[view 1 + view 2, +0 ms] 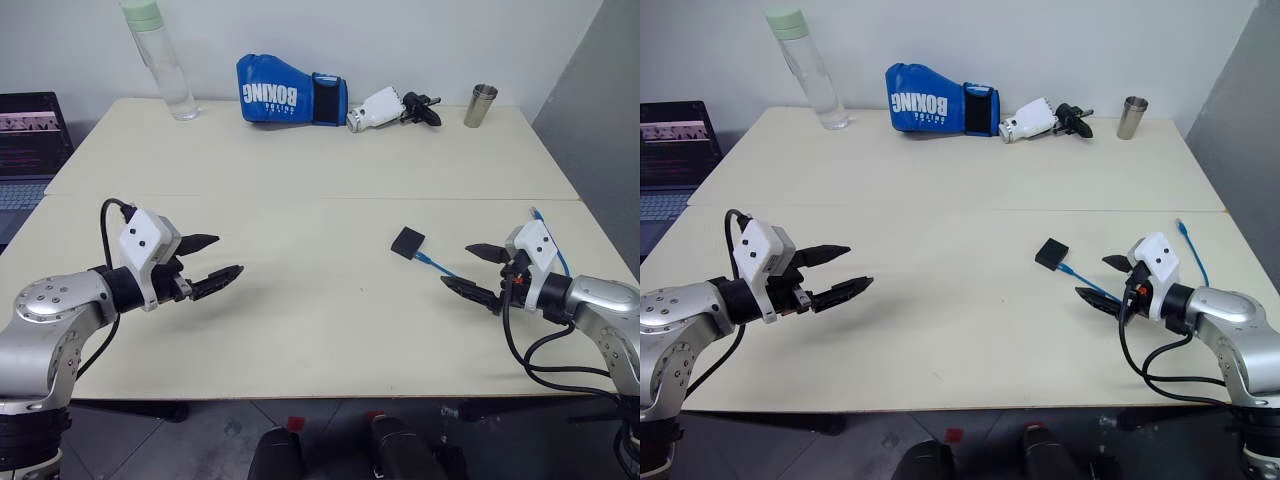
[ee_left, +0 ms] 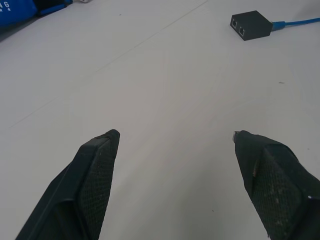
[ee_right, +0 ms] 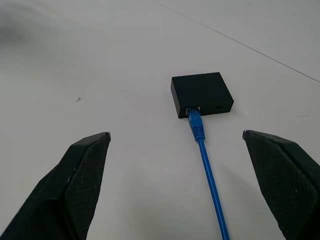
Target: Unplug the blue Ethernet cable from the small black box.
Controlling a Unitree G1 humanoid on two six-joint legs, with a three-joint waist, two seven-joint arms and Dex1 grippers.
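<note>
Plugged into the small black box [image 3: 202,94], with the blue Ethernet cable [image 3: 207,172] running straight back between the wide-open, empty right gripper [image 3: 175,137] fingers. Nearer by far than the left gripper [image 1: 208,262], likewise spread wide and empty.

Matt black box [image 3: 202,93], smooth blue cable [image 3: 210,177], matt cream table [image 1: 300,200]

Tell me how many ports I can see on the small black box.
3 in view: two empty ports side by side on one edge of the small black box, and one on the opposite edge holding the blue Ethernet cable. Other edges may hide more.
</note>
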